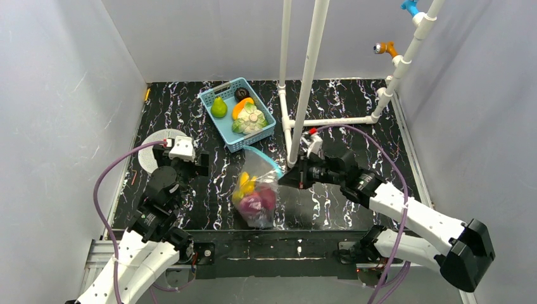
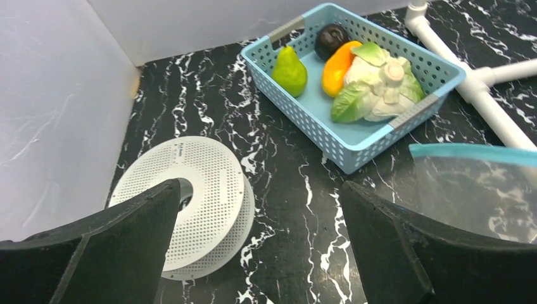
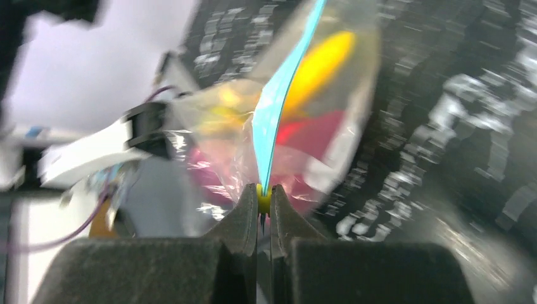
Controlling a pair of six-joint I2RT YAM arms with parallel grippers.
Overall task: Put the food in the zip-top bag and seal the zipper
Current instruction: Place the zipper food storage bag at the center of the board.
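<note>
- Two grippers show in the overhead view, both on the near side of a light-blue plastic mesh basket [image 1: 250, 140] that sits on the black marbled table [image 1: 354, 107].
- Overhead: the clear floppy zip-top bag [image 1: 269, 180] stands just in front of the basket, its teal-blue zipper strip [image 1: 266, 157] at the top. Inside lie a curved yellow banana [image 1: 246, 185] and red and purple pieces [image 1: 254, 204].
- Overhead: the right gripper [image 1: 286, 179] meets the bag's mouth edge from the basket's near right. The left gripper [image 1: 201, 163] sits to the basket's near left, clear of the bag and beside a white perforated disc [image 1: 155, 142]. A white pipe frame [image 1: 310, 76] rises just right of the basket.
- Left wrist: the left gripper [image 2: 259, 187] has its jaws wide apart, with nothing between the fingers [image 2: 114, 247].
- Left wrist: ahead, the basket [image 2: 380, 136] holds a green pear [image 2: 290, 71], an orange piece [image 2: 337, 66], a dark round piece [image 2: 331, 40] and a white-green cabbage [image 2: 380, 82].
- Left wrist: the disc [image 2: 190, 183] lies nearer and to the left of the basket. The bag [image 2: 475, 196] and its zipper strip [image 2: 468, 151] show just below the basket's right corner, and the pipe frame [image 2: 494, 82] runs to its right.
- Right wrist: this view is blurred, yet the right gripper [image 3: 265, 193] is plainly closed — jaws clamped on the zipper strip [image 3: 278, 95], which runs up and away from the tips.
- Right wrist: through the bag [image 3: 354, 114] the banana [image 3: 323, 57] and the red and purple pieces [image 3: 310, 136] show. Whether the mouth is sealed along its length I cannot tell.
</note>
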